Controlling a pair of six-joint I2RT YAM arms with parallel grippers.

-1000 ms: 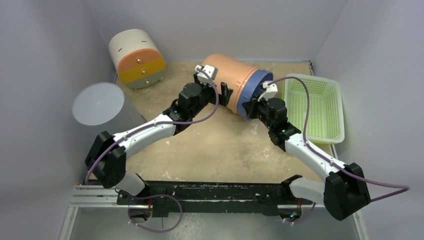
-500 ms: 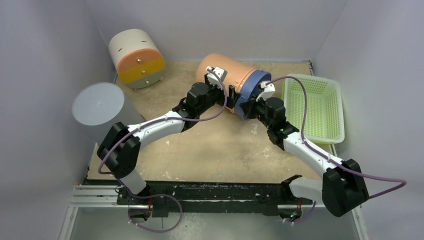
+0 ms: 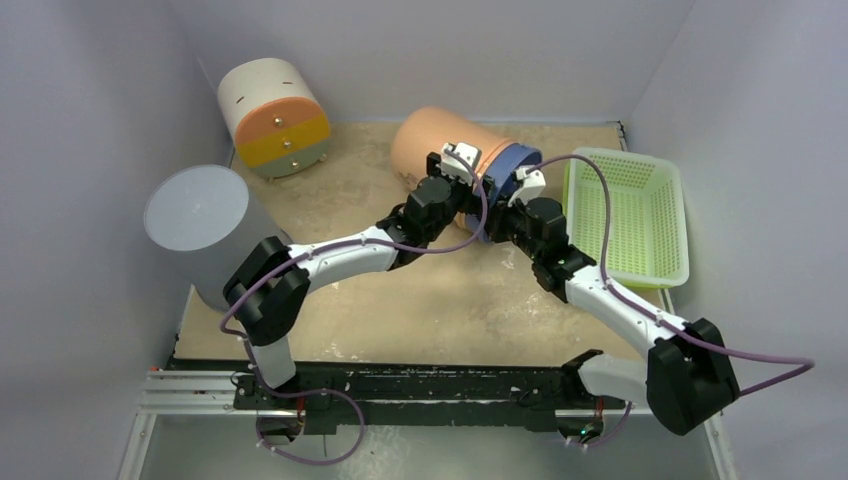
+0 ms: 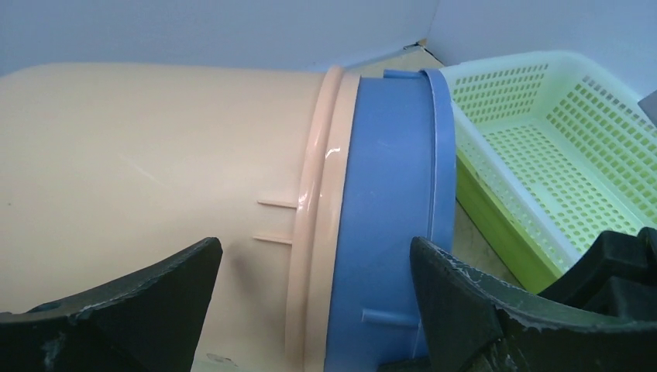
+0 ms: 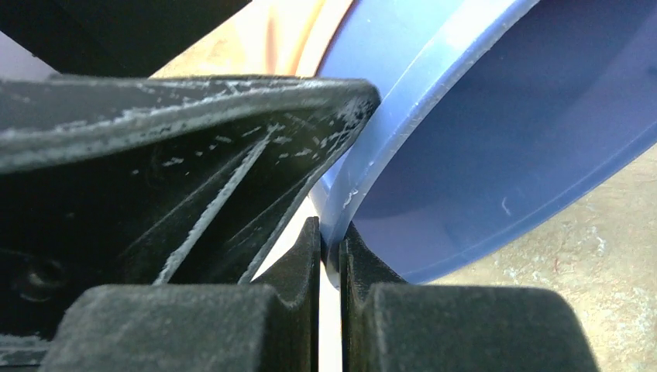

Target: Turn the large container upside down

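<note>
- Sandy table point(image 3: 420, 290): large container point(image 3: 430, 140) lies sideways beside green basket point(image 3: 625, 157).
- Right gripper point(image 5: 331, 248) pinches its blue rim point(image 5: 403, 85).
- Left gripper point(image 4: 314, 260), jaws spread, has slid rimward, straddling the body; tipping seems next.

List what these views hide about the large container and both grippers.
- The large container: its mouth is covered by both wrists in the top view. Its closed end is cut off by the left edge in the left wrist view.
- The left gripper: contact with the container is unclear behind its own fingers.
- The right gripper: its fingertips are hidden under its wrist in the top view.
</note>
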